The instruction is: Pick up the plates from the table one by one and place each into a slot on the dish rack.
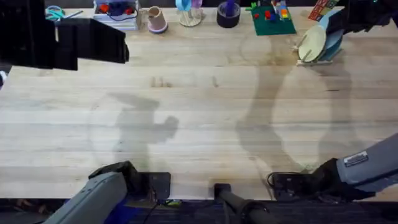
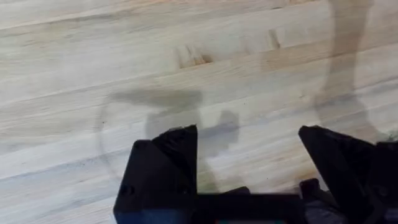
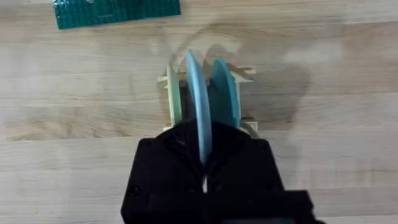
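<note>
Three plates stand on edge in the rack (image 3: 244, 73): one cream plate (image 3: 174, 99), one blue plate (image 3: 198, 99), one teal plate (image 3: 222, 93). The right gripper (image 3: 204, 163) is clamped on the blue plate. The left gripper (image 2: 249, 171) hangs spread apart above the bare table (image 2: 124, 56).

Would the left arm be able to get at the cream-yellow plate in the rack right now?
Probably not: the right gripper, shut on the pale blue plate, crowds the dish rack beside the cream-yellow plate.
</note>
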Robot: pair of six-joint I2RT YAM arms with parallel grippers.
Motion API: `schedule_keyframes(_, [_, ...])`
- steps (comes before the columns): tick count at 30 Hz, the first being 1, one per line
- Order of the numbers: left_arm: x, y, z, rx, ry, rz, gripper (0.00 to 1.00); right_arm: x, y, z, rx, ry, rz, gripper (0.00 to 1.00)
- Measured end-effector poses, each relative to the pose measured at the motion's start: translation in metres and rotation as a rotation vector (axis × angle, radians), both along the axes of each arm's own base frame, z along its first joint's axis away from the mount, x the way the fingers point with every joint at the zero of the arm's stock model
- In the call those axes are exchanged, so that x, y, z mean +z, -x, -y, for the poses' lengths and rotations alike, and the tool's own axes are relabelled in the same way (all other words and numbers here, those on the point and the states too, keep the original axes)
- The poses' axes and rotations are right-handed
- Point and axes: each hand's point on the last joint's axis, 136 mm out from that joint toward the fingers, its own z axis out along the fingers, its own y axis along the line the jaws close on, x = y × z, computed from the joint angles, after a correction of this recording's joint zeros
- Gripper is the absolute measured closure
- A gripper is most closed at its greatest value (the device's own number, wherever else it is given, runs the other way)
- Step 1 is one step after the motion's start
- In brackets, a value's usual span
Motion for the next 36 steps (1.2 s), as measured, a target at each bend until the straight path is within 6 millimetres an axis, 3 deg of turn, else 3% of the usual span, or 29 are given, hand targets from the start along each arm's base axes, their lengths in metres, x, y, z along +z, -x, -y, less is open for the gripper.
schedule_keyframes(36, [0.0000,0.0000,0.0000,0.000,0.000,0.000,0.008,-0.0030,-0.0005,0.0003,-0.001,-0.001,-0.006,0.938])
